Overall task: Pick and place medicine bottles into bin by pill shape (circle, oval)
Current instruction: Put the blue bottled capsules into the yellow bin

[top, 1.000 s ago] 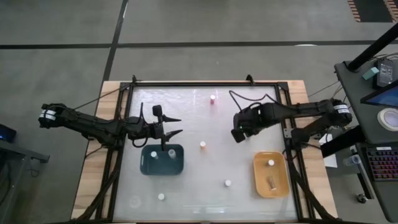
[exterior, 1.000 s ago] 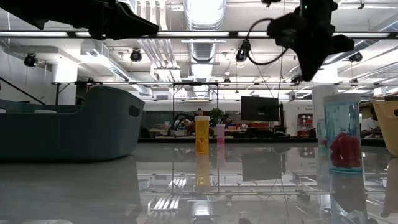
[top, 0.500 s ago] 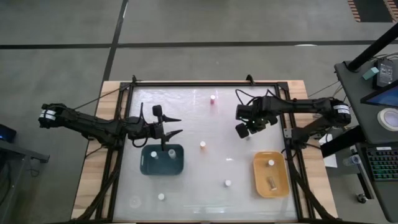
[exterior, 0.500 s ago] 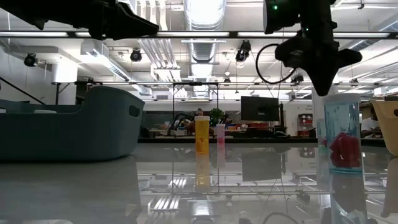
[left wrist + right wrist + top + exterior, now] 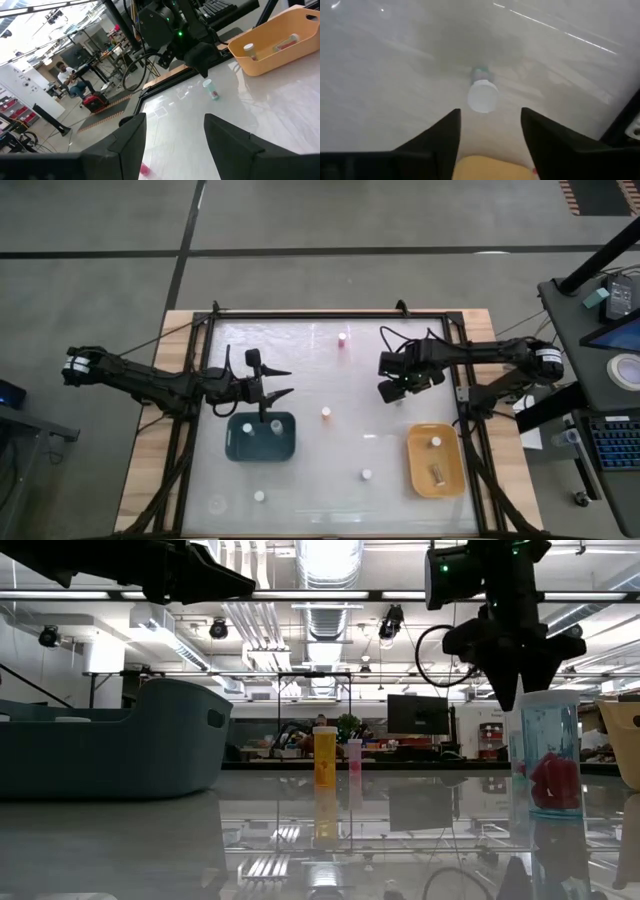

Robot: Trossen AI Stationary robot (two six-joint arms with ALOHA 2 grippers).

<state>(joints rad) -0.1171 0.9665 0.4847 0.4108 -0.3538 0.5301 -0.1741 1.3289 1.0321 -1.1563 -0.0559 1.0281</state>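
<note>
One small bottle (image 5: 482, 94) stands on the table (image 5: 380, 460) under our right tool (image 5: 489, 131), at about 2 o'clock. Its fingers are spread, holding nothing. We judge the bottle light, stiff and slippery, so grip the body below the white cap.

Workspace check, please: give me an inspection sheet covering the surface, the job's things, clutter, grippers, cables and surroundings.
Surface: glossy white table, wood edges showing.
Job's things: teal tray holds two bottles; orange tray holds two, one lying down. Loose bottles: orange one mid-table, pink one at the far edge, two white-capped toward the near edge, one below the right gripper.
Clutter: nothing seen.
Grippers: left gripper open, hovering by the teal tray's far edge; right gripper open, above a clear bottle.
Cables: black cable looping from the right arm.
Surroundings: desk with screen and keyboard to the right; a person seated in the background.
</note>
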